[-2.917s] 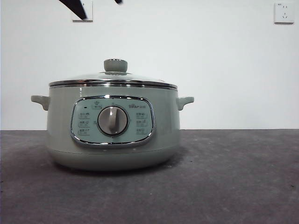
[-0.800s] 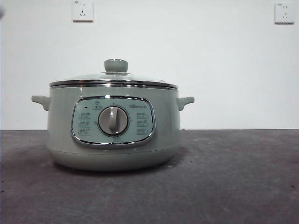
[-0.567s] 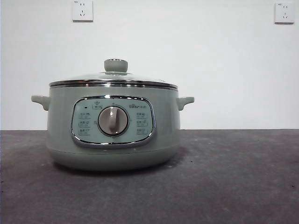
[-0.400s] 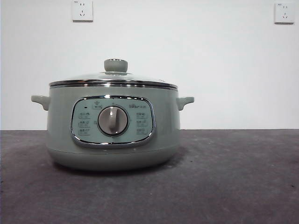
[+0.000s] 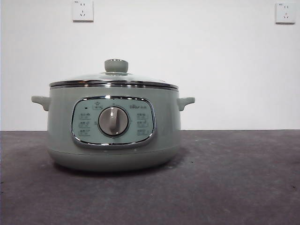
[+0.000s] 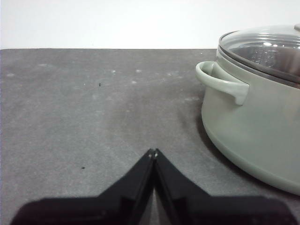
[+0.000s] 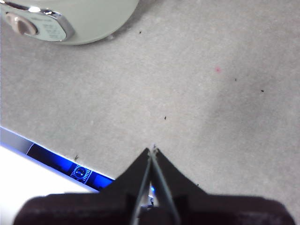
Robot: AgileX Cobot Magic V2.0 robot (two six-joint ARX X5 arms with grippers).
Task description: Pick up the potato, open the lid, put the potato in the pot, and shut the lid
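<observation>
The pale sage-green pot (image 5: 112, 126) stands on the dark table, left of centre in the front view. The glass lid (image 5: 114, 78) with its green knob (image 5: 116, 65) sits shut on it. The pot also shows in the left wrist view (image 6: 253, 126) with the lid (image 6: 267, 49) on, and its control panel in the right wrist view (image 7: 42, 26). My left gripper (image 6: 153, 152) is shut and empty over bare table beside the pot's handle (image 6: 220, 82). My right gripper (image 7: 153, 151) is shut and empty near the table's front edge. The potato is out of view.
Two wall sockets (image 5: 83, 10) (image 5: 285, 12) are on the white wall behind. The table's edge with a blue-lit strip (image 7: 70, 166) shows below my right gripper. The grey tabletop (image 5: 234, 178) stretches to the right of the pot.
A black arm tip at the top left of the front view 2.8 s ago has left that view. The pot and lid have not moved.
</observation>
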